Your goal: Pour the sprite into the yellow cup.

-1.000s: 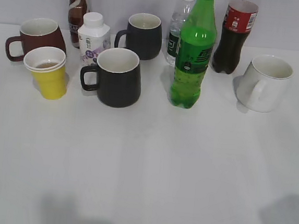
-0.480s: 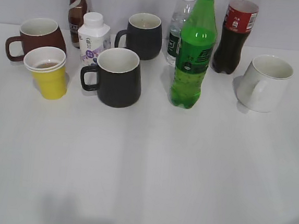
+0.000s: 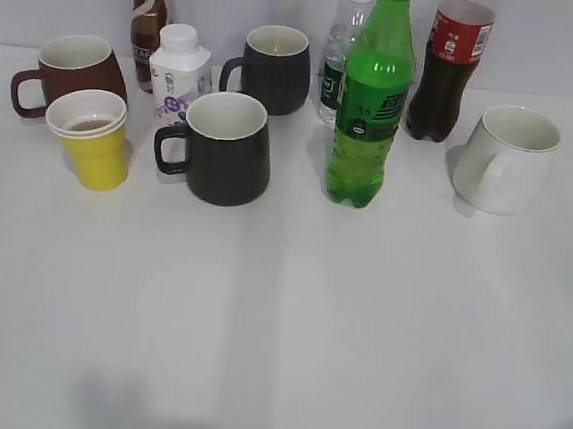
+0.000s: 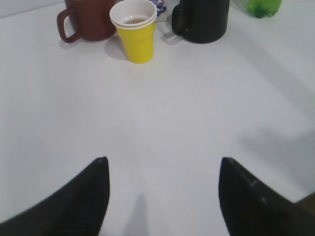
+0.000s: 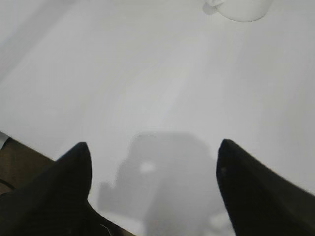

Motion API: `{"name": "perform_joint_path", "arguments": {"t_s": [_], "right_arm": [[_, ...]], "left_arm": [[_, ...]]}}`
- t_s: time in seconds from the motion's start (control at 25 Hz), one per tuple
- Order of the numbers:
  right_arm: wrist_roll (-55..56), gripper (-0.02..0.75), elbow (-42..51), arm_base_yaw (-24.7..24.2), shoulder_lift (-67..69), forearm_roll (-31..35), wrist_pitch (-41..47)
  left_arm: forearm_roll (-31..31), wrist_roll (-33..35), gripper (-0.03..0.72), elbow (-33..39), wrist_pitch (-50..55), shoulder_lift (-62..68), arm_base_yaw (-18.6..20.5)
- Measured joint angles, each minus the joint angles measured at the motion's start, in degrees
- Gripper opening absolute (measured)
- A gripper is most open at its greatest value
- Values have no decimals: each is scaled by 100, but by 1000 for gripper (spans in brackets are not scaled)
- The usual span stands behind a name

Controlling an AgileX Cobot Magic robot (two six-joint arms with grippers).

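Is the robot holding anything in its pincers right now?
No. The left pincer and right pincer are both open and empty. The sprite stands untouched.

Left end effector (image 4: 162, 196) spread wide, fingers (image 4: 83, 201) apart, empty, hovering over bare surface (image 4: 162, 123). Right end effector (image 5: 155, 191) likewise spread and empty, hovering above own shadow.

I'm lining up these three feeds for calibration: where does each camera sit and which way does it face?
Exterior: raised at the front, slanting down at the sprite; no robot parts visible.
Left wrist: low over the table, facing the yellow cup; open left gripper fingertips show.
Right wrist: facing the white mug; open right gripper shows.
Shared: exterior and left wrist both show the yellow cup.
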Motion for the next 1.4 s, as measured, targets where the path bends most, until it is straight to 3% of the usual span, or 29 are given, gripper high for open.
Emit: {"name": "perform_joint_path", "arguments": {"t_s": [0.12, 0.4, 0.52, 1.08, 1.4], "right_arm": [[0, 591, 0, -439, -25, 17, 0], [0, 590, 0, -2573, -30, 17, 0], [0, 590, 0, -3092, -82, 17, 0], [0, 589, 5, -3165, -998, 17, 0], [0, 589, 5, -2849, -998, 17, 6]], "left_arm": [[0, 0, 526, 0, -5, -125, 399], [0, 0, 526, 0, -16, -399, 2068], [5, 0, 526, 0, -16, -399, 2483], [23, 0, 523, 0, -17, -404, 2604], [23, 0, 506, 0, -17, -404, 2604]]}}
